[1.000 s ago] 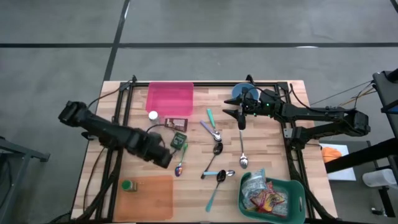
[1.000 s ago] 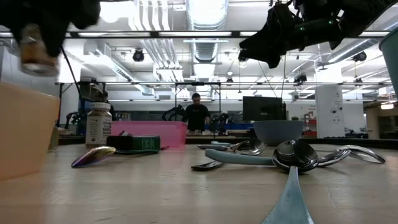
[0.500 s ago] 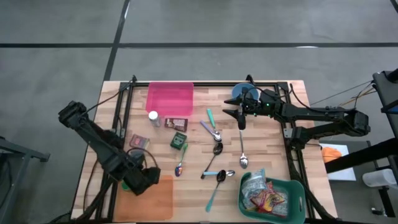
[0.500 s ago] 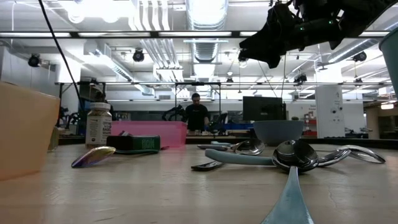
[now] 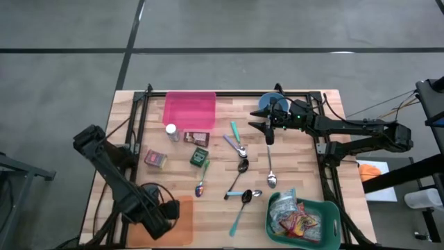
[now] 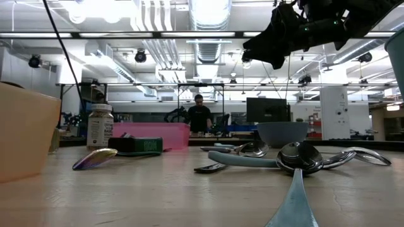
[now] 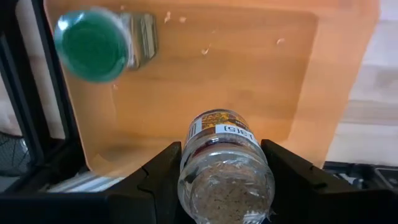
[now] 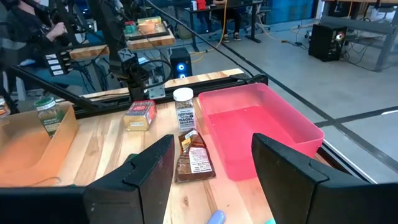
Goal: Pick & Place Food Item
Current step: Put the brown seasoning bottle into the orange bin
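A clear glass spice jar with a printed label (image 7: pixel 225 163) is what we see clamped between the left gripper's (image 7: pixel 221 186) two dark fingers, hanging over the shallow orange plastic tray (image 7: pixel 249 68) at the table's near left corner. In the high view the left gripper (image 5: pixel 158 215) sits above that orange tray (image 5: pixel 182 221), its arm reaching in from the left edge. Inside the tray we find a second jar with a green lid (image 7: pixel 93 45), standing in a corner well apart from the held jar.

The right gripper (image 5: pixel 267 127) hovers near the blue bowl (image 5: pixel 267 103) at the far side, its jaws apart and holding nothing; we see the gap between its fingers in its own wrist view.

On the wooden table (image 5: pixel 298 156) we also see a pink rectangular bin (image 5: pixel 189 109), a white-lidded jar (image 5: pixel 171 131), scattered spoons (image 5: pixel 241 167) and a green basket of packets (image 5: pixel 304 217).
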